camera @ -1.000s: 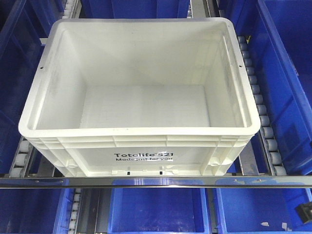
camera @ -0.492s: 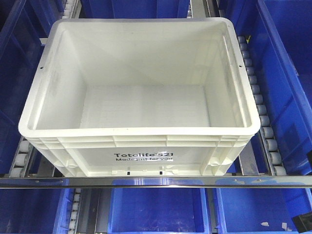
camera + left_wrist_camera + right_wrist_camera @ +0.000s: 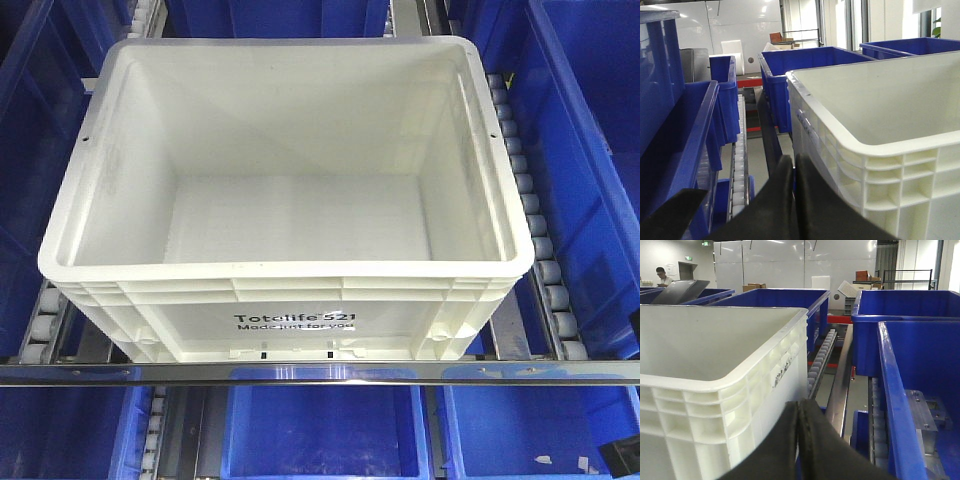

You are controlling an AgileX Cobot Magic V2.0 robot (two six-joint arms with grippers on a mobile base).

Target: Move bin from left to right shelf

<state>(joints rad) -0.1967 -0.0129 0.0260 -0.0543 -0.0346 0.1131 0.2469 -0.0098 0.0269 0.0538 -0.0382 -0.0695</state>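
White bin (image 3: 285, 200) on roller shelf (image 3: 545, 270), both grippers shut beside it.

Sits empty and level on the roller rails, front wall with black print just behind the shiny steel front bar (image 3: 320, 373). Flanked by blue bins (image 3: 590, 170) on both sides, more blue bins on the level below. From the left wrist camera: left gripper (image 3: 794, 172) low at the bin's left front corner, dark fingers (image 3: 782, 190) pressed together with nothing between them, ribbed white wall just to the right, a roller rail (image 3: 738, 165) and a blue bin to the left. From the right wrist camera: right gripper (image 3: 798, 420) low at the bin's right front corner, fingers (image 3: 812, 440) closed against each other on nothing, white wall to the left, blue bin wall (image 3: 895, 405) close on the right. Cannot tell whether either gripper touches the bin.
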